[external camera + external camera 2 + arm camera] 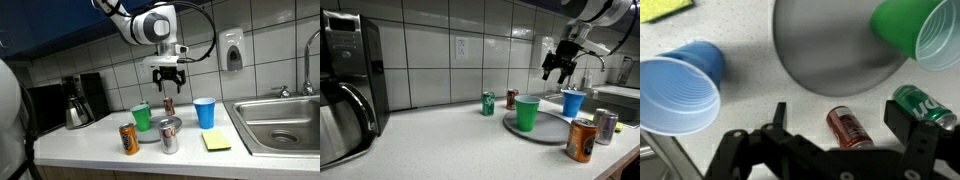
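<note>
My gripper is open and empty and hangs above a dark red can that stands near the tiled wall. In the wrist view the red can lies between the two open fingers, well below them. A green can stands beside it, also seen in an exterior view. A green cup sits on a grey plate. A blue cup stands to the side of the plate.
An orange can and a silver can stand at the counter's front. A yellow sponge lies near the sink. A coffee maker stands at the far end. A soap dispenser hangs on the wall.
</note>
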Tool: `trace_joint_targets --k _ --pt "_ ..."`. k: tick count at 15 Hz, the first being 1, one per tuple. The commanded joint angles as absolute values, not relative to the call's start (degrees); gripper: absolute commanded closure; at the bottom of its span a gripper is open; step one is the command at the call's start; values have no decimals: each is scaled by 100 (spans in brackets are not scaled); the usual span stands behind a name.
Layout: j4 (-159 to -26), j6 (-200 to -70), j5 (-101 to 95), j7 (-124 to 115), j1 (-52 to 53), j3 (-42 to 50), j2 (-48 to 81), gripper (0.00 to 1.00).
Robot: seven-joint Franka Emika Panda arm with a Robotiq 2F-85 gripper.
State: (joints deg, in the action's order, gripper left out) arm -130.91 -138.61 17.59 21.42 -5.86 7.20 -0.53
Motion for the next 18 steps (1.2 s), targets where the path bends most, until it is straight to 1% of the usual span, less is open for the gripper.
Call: trace_joint_targets --k 1,11,18 --pt "-13197 -13810 1582 1898 -408 507 -172 0" --pt "-13227 -13628 1383 2082 -62 176 -13 0" --pt "-13324 -13180 1339 2273 -36 144 19 0"
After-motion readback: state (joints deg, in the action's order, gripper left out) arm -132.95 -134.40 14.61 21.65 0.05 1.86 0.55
